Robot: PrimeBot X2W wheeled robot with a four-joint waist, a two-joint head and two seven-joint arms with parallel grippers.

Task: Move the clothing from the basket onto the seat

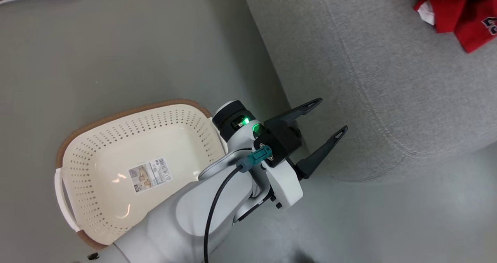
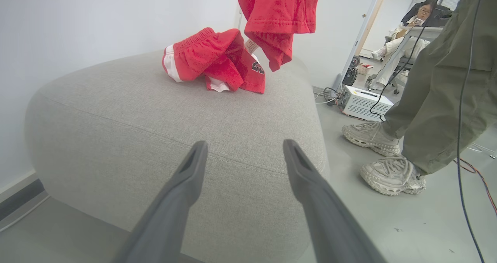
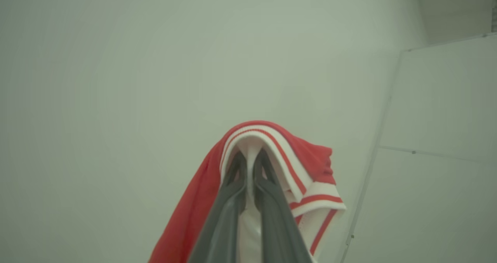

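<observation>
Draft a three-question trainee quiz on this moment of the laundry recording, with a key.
1. True or false: the basket holds a garment.
2. What does the right gripper pinch? A) a red garment with white striped trim; B) a towel; C) nothing.
3. Fill in: the left gripper hangs ____ and empty by the corner of the seat.
Key: 1 false; 2 A; 3 open.

Light is soft and even, with glare in the basket.
</observation>
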